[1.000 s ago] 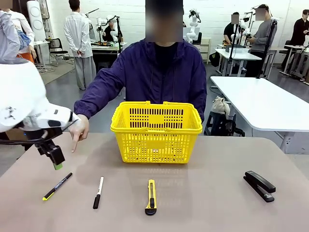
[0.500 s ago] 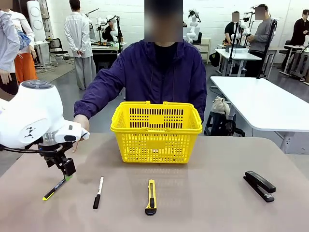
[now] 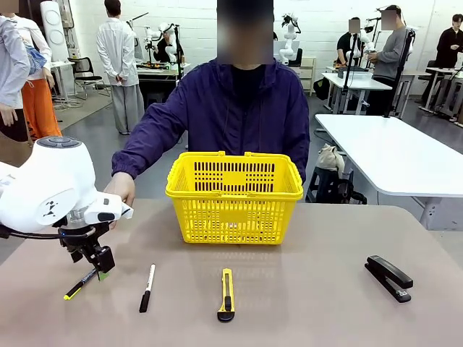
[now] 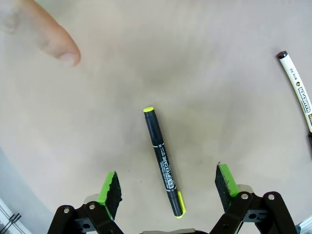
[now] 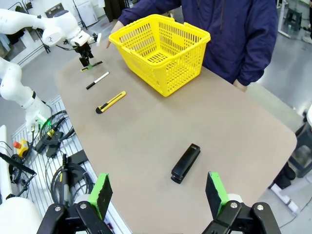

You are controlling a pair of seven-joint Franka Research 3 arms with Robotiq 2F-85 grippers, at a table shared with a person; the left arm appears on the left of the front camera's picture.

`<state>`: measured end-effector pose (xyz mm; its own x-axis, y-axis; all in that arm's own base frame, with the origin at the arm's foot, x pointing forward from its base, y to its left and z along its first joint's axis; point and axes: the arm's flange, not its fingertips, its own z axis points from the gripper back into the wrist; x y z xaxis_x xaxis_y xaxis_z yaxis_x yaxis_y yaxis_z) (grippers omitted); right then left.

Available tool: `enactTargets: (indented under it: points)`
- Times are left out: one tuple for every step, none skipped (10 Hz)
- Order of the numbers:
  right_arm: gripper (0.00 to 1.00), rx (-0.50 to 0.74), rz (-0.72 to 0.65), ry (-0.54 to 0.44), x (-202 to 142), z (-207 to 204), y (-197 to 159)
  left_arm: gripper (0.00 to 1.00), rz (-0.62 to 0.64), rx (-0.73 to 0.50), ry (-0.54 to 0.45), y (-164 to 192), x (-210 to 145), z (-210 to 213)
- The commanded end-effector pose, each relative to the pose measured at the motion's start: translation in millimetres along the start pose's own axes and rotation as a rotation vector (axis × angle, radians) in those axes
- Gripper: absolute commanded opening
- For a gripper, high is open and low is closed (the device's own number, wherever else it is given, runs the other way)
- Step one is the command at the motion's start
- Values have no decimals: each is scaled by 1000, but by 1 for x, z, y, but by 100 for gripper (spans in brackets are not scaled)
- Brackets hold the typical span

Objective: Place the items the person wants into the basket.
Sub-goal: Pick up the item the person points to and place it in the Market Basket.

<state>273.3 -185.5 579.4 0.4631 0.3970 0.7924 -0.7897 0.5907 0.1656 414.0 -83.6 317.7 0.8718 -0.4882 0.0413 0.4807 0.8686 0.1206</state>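
The left tool [image 4: 168, 184] stands wide open with nothing in it, its green-padded fingers [image 4: 109, 187] apart on either side of the pen [image 4: 161, 158]. The pen lies flat on the surface [image 3: 304, 289] between them, touched by neither pad as far as the left wrist view shows. From the front, this tool hangs low over the pen's far end, near the surface's left edge. The pen's far end points toward the person's hand [image 3: 121, 189], which rests at the far left of the surface with one finger [image 4: 53, 41] extended.

To the right of the pen, along the near edge, lie a white marker [image 3: 147, 287] and then a box cutter [image 3: 227, 294], each apart from its neighbour. The stapler [image 3: 389, 277] sits well apart, close to the right edge. The basket [image 3: 234, 194] stands upright at the middle of the far edge, in front of the person [image 3: 231, 116].

The right tool [image 5: 158, 191] is also spread fully and empty, hanging high above the surface's right side, with the stapler below it.
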Motion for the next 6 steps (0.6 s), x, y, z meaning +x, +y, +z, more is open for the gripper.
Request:
enactTargets:
  points:
    - [100, 13, 12, -33, 2, 1, -1, 100, 25, -52, -13, -4, -22, -12]
    - [100, 13, 12, -33, 2, 1, -1, 100, 31, -70, -6, -1, -21, -15]
    - [100, 13, 12, -33, 2, 1, -1, 100, 35, -89, 5, 4, -20, -17]
    - [100, 13, 12, -33, 2, 1, -1, 100, 45, -111, 6, 7, -20, -20]
    - [100, 13, 12, -33, 2, 1, -1, 100, 55, -112, 0, 9, -21, -20]
    - [100, 13, 12, -33, 2, 1, -1, 100, 63, -108, -4, 11, -22, -19]
